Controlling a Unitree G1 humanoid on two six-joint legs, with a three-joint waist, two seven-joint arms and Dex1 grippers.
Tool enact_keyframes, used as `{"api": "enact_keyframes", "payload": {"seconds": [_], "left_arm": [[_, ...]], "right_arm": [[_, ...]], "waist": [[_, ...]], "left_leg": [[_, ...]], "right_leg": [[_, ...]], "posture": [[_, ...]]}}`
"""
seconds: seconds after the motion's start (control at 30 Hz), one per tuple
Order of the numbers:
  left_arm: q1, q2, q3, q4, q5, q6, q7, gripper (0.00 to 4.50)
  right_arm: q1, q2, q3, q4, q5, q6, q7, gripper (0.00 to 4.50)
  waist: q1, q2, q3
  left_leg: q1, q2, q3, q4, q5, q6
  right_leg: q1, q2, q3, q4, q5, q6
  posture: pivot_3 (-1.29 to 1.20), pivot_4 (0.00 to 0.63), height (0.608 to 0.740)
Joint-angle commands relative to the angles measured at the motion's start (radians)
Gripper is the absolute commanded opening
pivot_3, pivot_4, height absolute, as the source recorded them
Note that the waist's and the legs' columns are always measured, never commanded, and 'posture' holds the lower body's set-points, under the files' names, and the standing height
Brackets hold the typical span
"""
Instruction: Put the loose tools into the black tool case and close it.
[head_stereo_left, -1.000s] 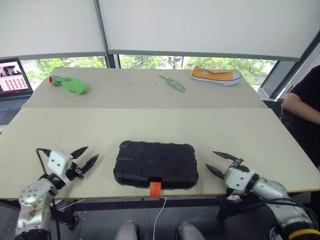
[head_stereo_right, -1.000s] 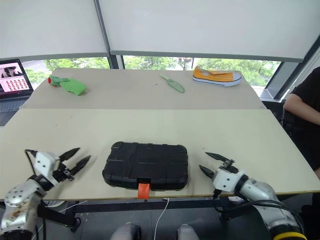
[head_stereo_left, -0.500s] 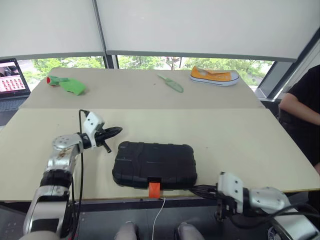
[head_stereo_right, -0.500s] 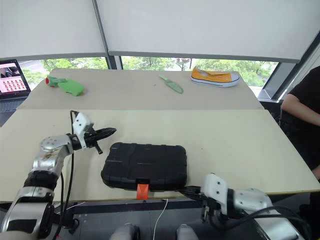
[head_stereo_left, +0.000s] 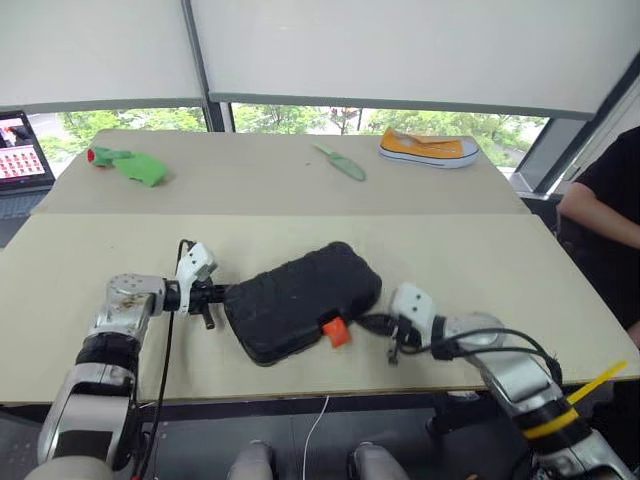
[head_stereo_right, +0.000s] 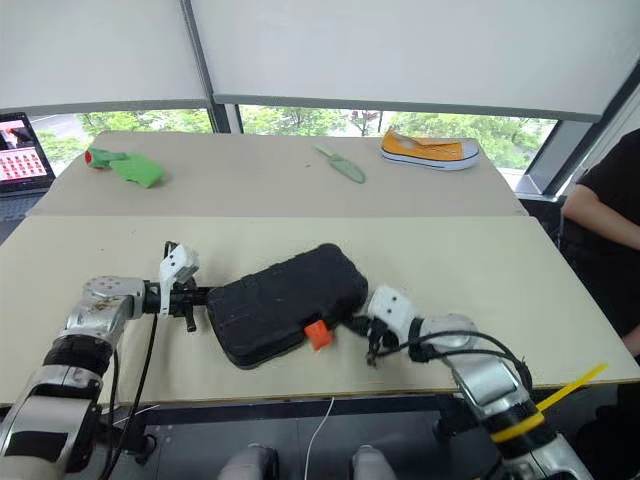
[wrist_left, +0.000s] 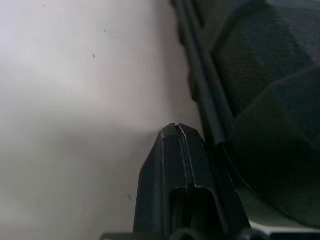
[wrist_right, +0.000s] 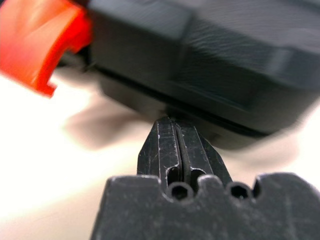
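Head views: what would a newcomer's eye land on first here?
The closed black case, lying skewed near the table's front edge with its orange latch sticking out. Both grippers are shut, the left gripper at the case's left end and the right gripper beside the latch. Farther back lie a yellow shoe and green tools.

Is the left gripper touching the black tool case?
Touching. In the left wrist view the shut left gripper has its tip pressed against the rim of the black tool case, with no gap of table visible between them.
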Motion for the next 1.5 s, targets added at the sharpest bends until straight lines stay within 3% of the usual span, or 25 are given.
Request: {"api": "enact_keyframes", "payload": {"seconds": [0.03,0.13,0.23,0.37,0.5,0.67,0.83,1.1,1.5], "left_arm": [[0.076,0.036,0.097,-0.066,-0.036,-0.012,0.089,0.02],[0.070,0.060,0.160,-0.072,-0.056,-0.037,0.147,0.02],[0.042,0.076,0.202,-0.176,-0.149,0.047,0.100,0.02],[0.052,0.077,0.105,-0.467,-0.242,0.289,0.050,0.02],[0.030,0.034,-0.008,-0.591,-0.231,0.375,0.074,0.02],[0.007,-0.054,-0.157,-0.563,-0.129,0.348,0.132,0.02],[0.042,-0.085,-0.287,-0.493,-0.001,0.271,0.164,0.02],[0.040,-0.101,-0.263,-0.476,-0.008,0.276,0.189,0.02],[0.010,-0.114,-0.271,-0.435,-0.002,0.259,0.185,0.02]], "right_arm": [[-0.057,0.018,-0.023,0.113,-0.040,-0.086,0.013,0.00],[-0.057,0.019,-0.041,0.135,-0.029,-0.128,0.054,0.00],[-0.023,0.022,-0.101,0.107,0.053,-0.155,0.117,0.00],[0.071,0.005,-0.155,0.005,0.118,-0.115,0.151,0.00],[0.160,0.006,-0.187,-0.169,0.263,-0.026,0.210,0.00],[0.194,0.025,-0.143,-0.339,0.310,0.083,0.181,0.00],[0.180,0.055,-0.069,-0.313,0.211,0.081,0.143,0.00],[0.127,0.104,-0.013,-0.134,0.089,0.017,0.125,0.00],[0.038,0.199,-0.013,0.009,0.026,-0.062,0.125,0.00]], "waist": [[-0.001,0.000,0.000],[0.000,0.000,0.000],[0.003,0.000,0.000],[0.023,0.001,0.000],[0.024,0.001,0.000],[0.010,0.001,0.000],[0.013,0.006,-0.005],[0.017,0.012,-0.010],[0.004,0.014,-0.011]], "left_leg": [[0.000,0.000,0.000,0.000,0.000,0.000],[0.000,0.000,0.000,-0.001,0.000,0.000],[0.000,0.001,0.000,-0.001,0.000,0.000],[-0.001,0.000,0.000,0.000,0.000,0.000],[0.000,0.000,0.000,0.000,0.000,0.000],[0.001,0.000,-0.001,0.000,0.001,-0.001],[0.003,-0.001,-0.002,0.000,0.001,-0.001],[0.017,-0.001,-0.001,0.000,0.000,-0.001],[0.017,-0.001,-0.001,0.000,0.000,-0.001]], "right_leg": [[0.000,0.000,0.000,0.000,0.000,0.000],[-0.001,0.000,0.000,0.001,0.000,0.000],[-0.001,0.000,0.000,0.001,0.000,0.000],[0.001,-0.001,0.000,0.000,0.000,0.001],[0.001,0.000,0.000,0.000,0.000,0.001],[0.001,0.002,0.002,0.002,0.000,0.000],[0.004,0.002,0.002,0.001,0.000,0.000],[0.018,0.001,0.003,-0.001,-0.006,0.003],[0.018,0.001,0.003,0.000,-0.005,0.004]], "posture": [[0.00,0.150,0.740],[0.00,0.150,0.740],[0.00,0.150,0.740],[0.00,0.150,0.740],[0.00,0.150,0.740],[0.00,0.150,0.740],[0.00,0.150,0.740],[0.00,0.150,0.740],[0.00,0.150,0.740]]}}
